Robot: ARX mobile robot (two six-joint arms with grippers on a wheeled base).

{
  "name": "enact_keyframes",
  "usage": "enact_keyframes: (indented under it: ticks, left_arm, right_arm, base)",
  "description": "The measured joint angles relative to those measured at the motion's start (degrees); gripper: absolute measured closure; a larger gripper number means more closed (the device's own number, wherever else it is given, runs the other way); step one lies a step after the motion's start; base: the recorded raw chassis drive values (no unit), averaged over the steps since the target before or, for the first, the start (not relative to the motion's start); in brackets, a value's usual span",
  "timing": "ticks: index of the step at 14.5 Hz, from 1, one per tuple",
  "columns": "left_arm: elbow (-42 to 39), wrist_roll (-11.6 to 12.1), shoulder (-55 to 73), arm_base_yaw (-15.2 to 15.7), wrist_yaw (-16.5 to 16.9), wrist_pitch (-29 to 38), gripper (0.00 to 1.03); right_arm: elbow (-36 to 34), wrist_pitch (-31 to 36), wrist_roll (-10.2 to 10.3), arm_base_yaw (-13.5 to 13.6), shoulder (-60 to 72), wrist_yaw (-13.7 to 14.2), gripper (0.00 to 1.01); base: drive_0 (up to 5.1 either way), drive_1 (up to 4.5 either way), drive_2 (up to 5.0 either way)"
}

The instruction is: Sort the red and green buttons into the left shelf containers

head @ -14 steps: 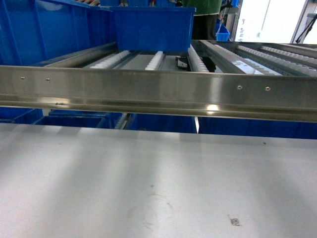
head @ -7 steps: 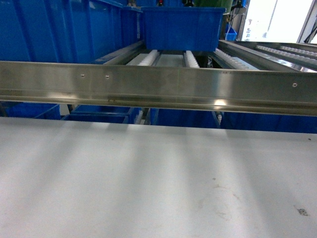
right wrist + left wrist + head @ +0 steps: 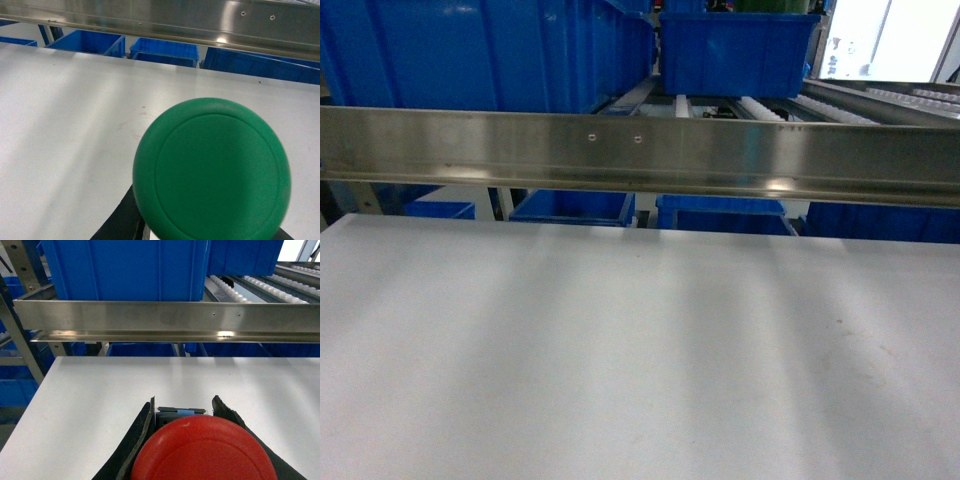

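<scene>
The bench point(image 3: 640, 350) is a flat white surface with faint scuff marks, extending to a horizontal stainless steel rail point(image 3: 640, 155) that fronts a roller shelf point(image 3: 860, 100). Blue containers point(image 3: 480, 55) stand on the shelf at left and centre; further blue bins point(image 3: 570, 207) sit below rail level.

The left gripper point(image 3: 185, 440) has its jaws clamped on the red button point(image 3: 202, 450), held above the bench near its left edge. The right gripper point(image 3: 135, 220) carries the green button point(image 3: 212, 170) above the bench; the jaws are closed on the button.
</scene>
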Motion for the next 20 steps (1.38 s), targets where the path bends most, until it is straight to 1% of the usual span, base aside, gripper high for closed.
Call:
enact_keyframes:
  ticks: [4, 20]
  left_arm:
    - [0.0, 0.0, 0.02, 0.0, 0.02, -0.04, 0.74]
    - [0.0, 0.0, 0.04, -0.07, 0.02, -0.28, 0.74]
  right_arm:
    - [0.0, 0.04, 0.0, 0.0, 0.02, -0.04, 0.75]
    - [-0.02, 0.02, 0.0, 0.0, -0.07, -0.02, 0.75]
  base:
    - [-4.8, 0.83, 3.7]
    - [-5.0, 2.44, 2.4]
